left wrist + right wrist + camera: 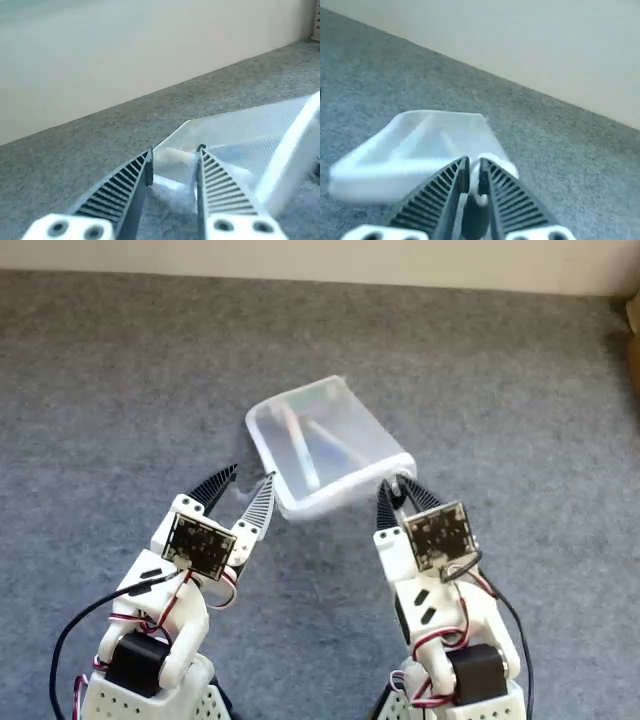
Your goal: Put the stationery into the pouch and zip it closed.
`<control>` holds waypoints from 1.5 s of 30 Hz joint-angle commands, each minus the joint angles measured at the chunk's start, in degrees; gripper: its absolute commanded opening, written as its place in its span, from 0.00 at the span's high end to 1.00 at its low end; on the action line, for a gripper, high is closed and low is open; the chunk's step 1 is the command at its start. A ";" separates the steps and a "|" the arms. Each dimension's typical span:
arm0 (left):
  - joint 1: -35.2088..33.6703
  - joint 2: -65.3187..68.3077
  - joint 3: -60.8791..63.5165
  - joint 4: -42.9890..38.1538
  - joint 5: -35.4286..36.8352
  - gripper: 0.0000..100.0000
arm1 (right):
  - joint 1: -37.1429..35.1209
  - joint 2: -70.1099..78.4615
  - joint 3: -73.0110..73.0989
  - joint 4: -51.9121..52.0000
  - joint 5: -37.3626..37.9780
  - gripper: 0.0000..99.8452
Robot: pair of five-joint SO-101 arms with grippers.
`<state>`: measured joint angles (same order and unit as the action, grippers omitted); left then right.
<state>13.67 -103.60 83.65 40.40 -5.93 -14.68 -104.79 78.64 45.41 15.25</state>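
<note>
**A:** Where is the pouch [330,445] found, and is anything seen inside it?

**B:** Its near edge is held up off the grey carpeted surface [120,380], just ahead of both sets of jaws. Pale stick-like stationery [300,445] is made out through its translucent wall, so the filling step is judged done. Whether the zip is partly run cannot be told.

**A:** How is the right gripper [395,485] set?

**B:** Its jaws are drawn almost together at the pouch's near corner. A small white tab [480,199] is pinched between them, and it is taken to be the zip pull. The thick white zip band [325,502] runs sideways from those tips towards the other arm.

**A:** And the left gripper [251,474]?

**B:** Its jaws are part open and nothing is held. The pouch's other near corner lies to the right of the right-hand finger, outside the gap.

**A:** So which step is in hand?

**B:** The zipping is judged to be in hand. For the next move, the free corner would need to be clamped between the open jaws so that the pouch is braced. The tab could then be drawn along the band without the whole pouch being dragged along.
</note>
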 commanded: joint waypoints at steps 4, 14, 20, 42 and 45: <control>-0.57 -0.57 -0.57 0.09 0.62 0.86 | 0.75 -0.66 -5.32 4.09 0.88 0.99; -0.22 -0.66 -0.13 -3.34 0.62 0.86 | 0.48 -0.66 -10.24 0.75 0.88 0.99; -0.66 -0.57 3.38 -3.16 0.35 0.86 | 0.57 -0.66 -10.68 -1.54 0.62 0.99; -13.85 -0.31 13.41 11.43 0.26 0.86 | 5.85 -0.48 25.71 5.58 0.26 0.99; -14.37 -0.31 13.41 17.23 0.26 0.85 | 5.93 -0.48 25.63 7.87 -6.42 0.99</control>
<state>0.48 -103.52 95.96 50.77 -5.93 -8.18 -104.53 95.69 51.56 13.85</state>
